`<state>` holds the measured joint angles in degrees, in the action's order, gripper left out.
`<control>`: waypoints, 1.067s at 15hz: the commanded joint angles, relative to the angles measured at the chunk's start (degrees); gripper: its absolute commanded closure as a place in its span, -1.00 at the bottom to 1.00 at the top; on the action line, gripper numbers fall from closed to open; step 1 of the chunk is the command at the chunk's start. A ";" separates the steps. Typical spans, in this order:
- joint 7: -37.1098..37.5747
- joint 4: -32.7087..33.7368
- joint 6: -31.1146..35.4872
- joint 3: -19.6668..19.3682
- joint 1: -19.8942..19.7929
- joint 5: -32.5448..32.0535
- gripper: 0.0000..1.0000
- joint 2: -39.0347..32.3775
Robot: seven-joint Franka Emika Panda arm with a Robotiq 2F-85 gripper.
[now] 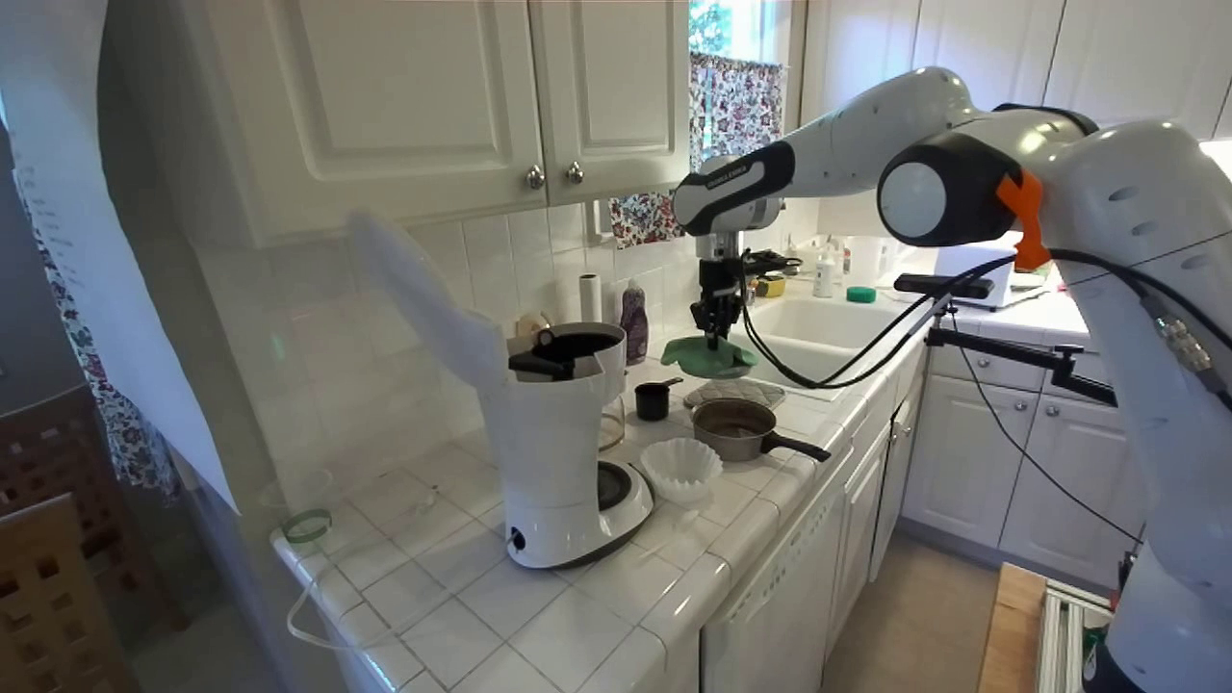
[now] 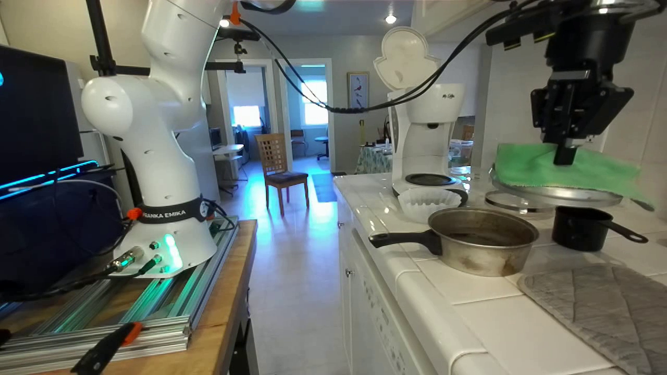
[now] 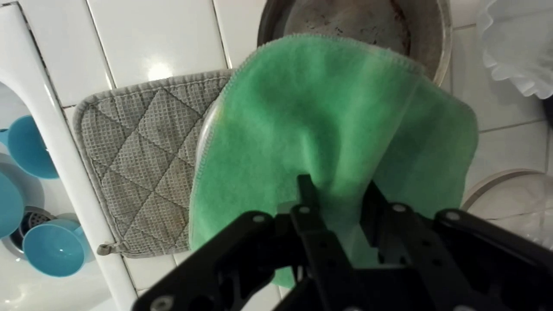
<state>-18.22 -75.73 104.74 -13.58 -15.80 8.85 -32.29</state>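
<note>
In an exterior view, a white fluted coffee filter [image 2: 423, 203] sits just left of and behind the round, stained metal saucepan [image 2: 484, 245], uncovered on the white-tiled desk [image 2: 526, 333]. Above and right of the saucepan, the jaws pinch a green fabric cloth [image 2: 529, 165] over a round silvery lid [image 2: 565, 196]; lifting seems done, setting down not yet.
</note>
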 commanded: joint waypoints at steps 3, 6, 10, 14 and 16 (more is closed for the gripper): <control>0.30 -0.50 0.26 4.17 -1.49 -1.87 0.86 0.51; 0.66 -1.86 0.77 4.95 -0.34 -3.60 0.86 1.50; 1.27 -4.44 0.74 5.85 0.76 -5.10 0.86 3.03; 1.17 -7.81 2.26 6.52 1.37 -5.28 0.86 4.10; 1.34 -10.70 4.26 6.52 1.85 -5.77 0.86 5.46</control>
<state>-17.95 -79.97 105.58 -7.57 -14.54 5.08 -30.92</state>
